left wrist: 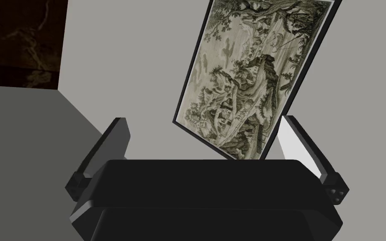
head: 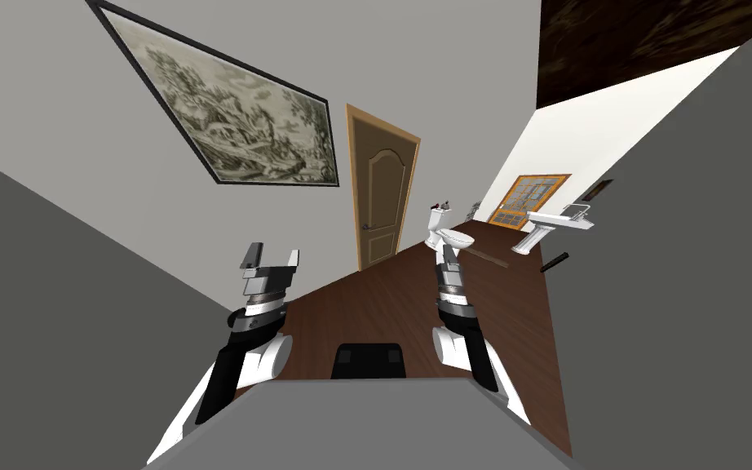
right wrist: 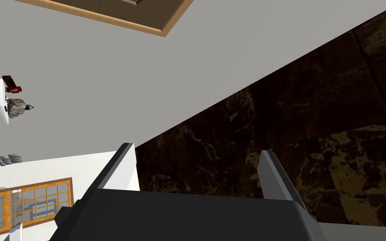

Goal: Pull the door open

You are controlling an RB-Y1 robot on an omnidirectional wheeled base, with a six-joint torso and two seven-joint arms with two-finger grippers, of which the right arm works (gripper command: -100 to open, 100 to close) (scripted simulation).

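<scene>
I am at the approach step. The brown panelled door (head: 382,189) stands shut in the wall ahead, well apart from me, with its dark lever handle (head: 365,227) on the side nearer the framed picture (head: 236,114). My left gripper (head: 272,254) and right gripper (head: 448,259) are both spread wide and empty. Next, I judge, I must roll closer and bring one gripper to the handle.

The dark brown wooden floor (head: 382,302) is stretching away as a long, narrow strip. A white toilet (head: 450,237) is standing on it at the far end, near its left edge. A white pedestal sink (head: 547,224) is standing well apart, by the right edge. Between them, a thin dark strip (head: 487,256) is lying flat on the boards, and a short black bar (head: 555,261) is at the right wall, nearer than the sink.
</scene>
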